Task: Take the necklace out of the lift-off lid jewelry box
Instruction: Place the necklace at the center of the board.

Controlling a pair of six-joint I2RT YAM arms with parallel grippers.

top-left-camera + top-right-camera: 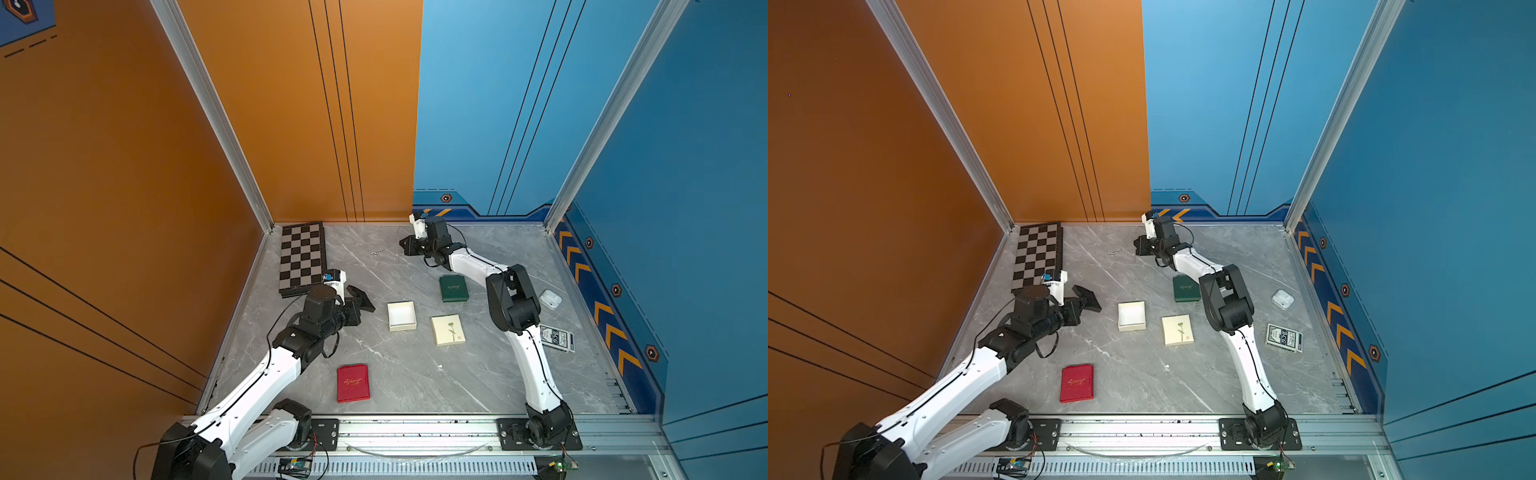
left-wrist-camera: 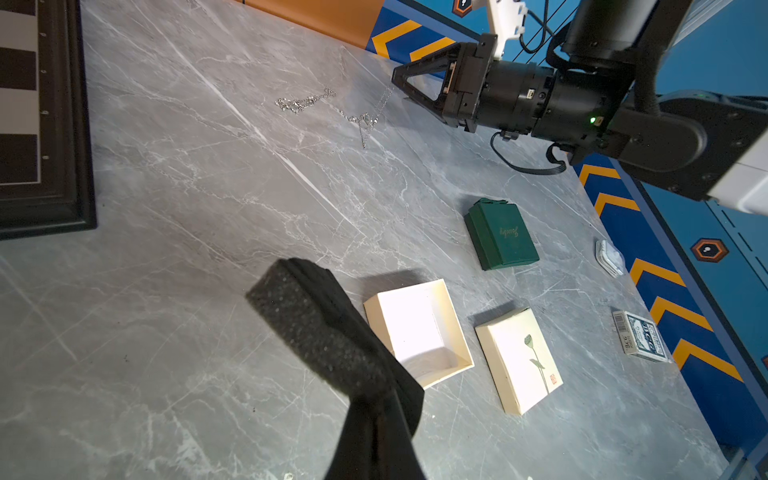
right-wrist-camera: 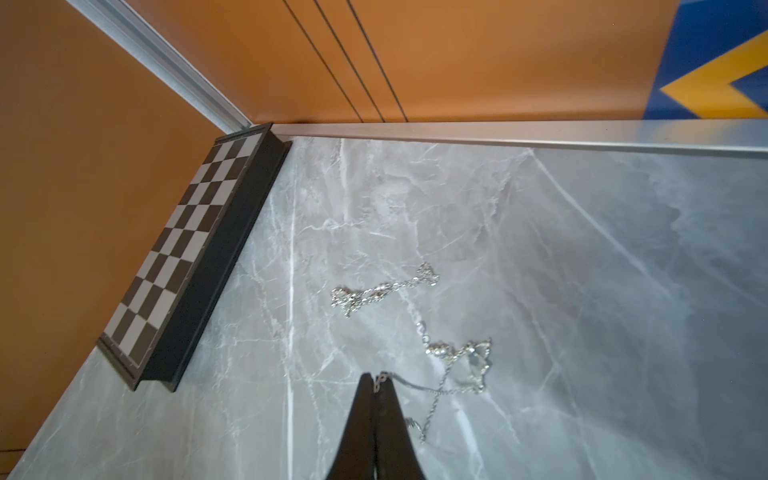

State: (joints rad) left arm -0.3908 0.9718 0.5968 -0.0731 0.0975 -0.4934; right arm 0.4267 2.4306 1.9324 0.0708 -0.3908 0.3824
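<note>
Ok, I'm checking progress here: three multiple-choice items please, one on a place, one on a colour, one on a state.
1. The necklace lies: A in a box; B on a board; C on the table.
2. Box nearest the rail: A red; B green; C cream.
3. The cream box is: A lidded; B open, empty; C open, full.
Key: 1C, most of it sprawls on the bare top; 2A, red box sits frontmost; 3B, lid beside it, foam pad in the left hand.
</note>
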